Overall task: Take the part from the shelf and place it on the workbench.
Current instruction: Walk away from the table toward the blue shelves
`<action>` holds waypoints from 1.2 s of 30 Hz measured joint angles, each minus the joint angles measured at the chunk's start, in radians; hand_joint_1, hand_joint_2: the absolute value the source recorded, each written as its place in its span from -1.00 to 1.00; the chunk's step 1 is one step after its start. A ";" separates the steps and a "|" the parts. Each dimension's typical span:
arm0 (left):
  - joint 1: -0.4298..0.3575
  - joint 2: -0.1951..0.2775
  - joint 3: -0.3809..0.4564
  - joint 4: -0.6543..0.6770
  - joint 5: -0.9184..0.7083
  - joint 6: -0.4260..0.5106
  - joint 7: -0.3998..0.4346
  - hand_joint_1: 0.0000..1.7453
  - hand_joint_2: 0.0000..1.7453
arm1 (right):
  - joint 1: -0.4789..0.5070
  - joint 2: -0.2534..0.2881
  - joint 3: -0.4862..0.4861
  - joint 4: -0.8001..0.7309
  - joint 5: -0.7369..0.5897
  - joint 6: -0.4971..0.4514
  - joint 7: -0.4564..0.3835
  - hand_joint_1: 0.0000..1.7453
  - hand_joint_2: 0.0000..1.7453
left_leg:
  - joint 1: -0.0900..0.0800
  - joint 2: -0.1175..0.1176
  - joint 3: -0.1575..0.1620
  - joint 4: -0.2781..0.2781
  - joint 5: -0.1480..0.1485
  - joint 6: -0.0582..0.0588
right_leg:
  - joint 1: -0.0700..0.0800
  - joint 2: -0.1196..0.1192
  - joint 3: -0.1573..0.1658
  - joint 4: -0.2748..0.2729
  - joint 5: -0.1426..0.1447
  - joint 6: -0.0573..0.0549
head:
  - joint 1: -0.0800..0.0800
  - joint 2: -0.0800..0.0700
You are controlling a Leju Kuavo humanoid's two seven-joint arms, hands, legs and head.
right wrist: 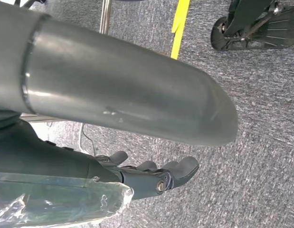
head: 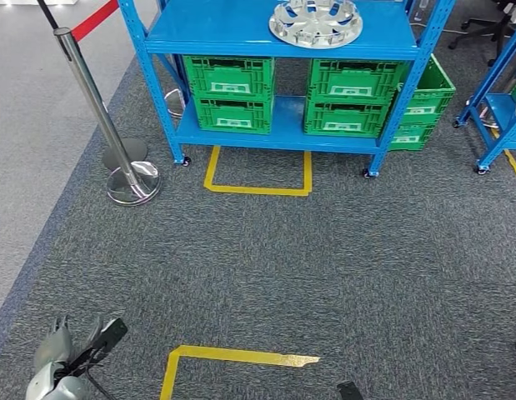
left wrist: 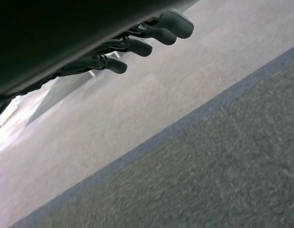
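Observation:
The part, a silver spoked wheel cover [head: 315, 22], lies flat on the upper board of the blue shelf [head: 211, 35] straight ahead, some way across the carpet. My left hand [head: 72, 354] hangs low at the near left, far from the shelf. Its dark fingers [left wrist: 138, 46] are stretched out over the floor and hold nothing. My right hand [right wrist: 138, 109] also hangs above the carpet, its thick grey thumb and dark fingers [right wrist: 174, 171] apart, with nothing between them.
Green crates [head: 230, 92] [head: 353, 96] fill the shelf's lower board, and another green crate [head: 425, 104] stands behind its right post. A chrome stanchion [head: 132, 179] with a red belt stands at the left. Yellow tape outlines [head: 258, 187] [head: 236, 358] mark the carpet. A second blue rack [head: 500, 108] stands at the right.

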 joint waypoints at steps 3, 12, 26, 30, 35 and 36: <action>0.026 -0.010 0.011 0.004 -0.006 -0.019 -0.036 -1.00 -1.00 | 0.000 0.000 0.000 0.000 -0.002 -0.001 -0.001 -1.00 -1.00 | 0.000 0.000 0.000 0.000 0.000 0.000 | 0.000 0.000 0.000 0.000 0.000 0.000 | 0.000 0.000; 0.087 -0.062 0.037 0.014 -0.005 -0.043 -0.071 -1.00 -1.00 | 0.000 -0.002 -0.002 0.000 -0.007 -0.008 0.004 -1.00 -1.00 | -0.001 0.000 0.000 0.000 -0.001 0.001 | -0.001 0.000 0.000 -0.001 0.000 0.000 | 0.000 0.000; 0.156 -0.144 0.086 0.028 0.007 -0.060 -0.086 -1.00 -1.00 | 0.001 -0.012 -0.005 0.000 -0.010 -0.019 0.027 -1.00 -1.00 | -0.002 0.000 0.000 0.000 -0.002 0.003 | -0.002 0.000 0.000 -0.001 -0.001 0.001 | 0.000 0.000; 0.158 -0.151 0.093 0.030 0.011 -0.059 -0.086 -1.00 -1.00 | 0.001 -0.014 -0.005 0.000 -0.010 -0.019 0.026 -1.00 -1.00 | -0.002 0.000 0.000 0.000 -0.002 0.003 | -0.001 0.000 0.000 -0.001 -0.001 0.001 | 0.000 0.000; 0.160 -0.155 0.102 0.030 0.012 -0.059 -0.086 -1.00 -1.00 | 0.001 -0.014 -0.005 0.000 -0.010 -0.019 0.026 -1.00 -1.00 | -0.002 0.000 0.000 0.000 -0.002 0.003 | -0.001 0.000 0.001 -0.001 -0.001 0.001 | 0.000 0.000; 0.160 -0.156 0.103 0.030 0.012 -0.059 -0.086 -1.00 -1.00 | 0.001 -0.014 -0.005 0.000 -0.010 -0.019 0.026 -1.00 -1.00 | -0.002 0.000 0.000 0.000 -0.002 0.003 | -0.001 0.000 0.001 -0.001 -0.001 0.001 | 0.000 0.000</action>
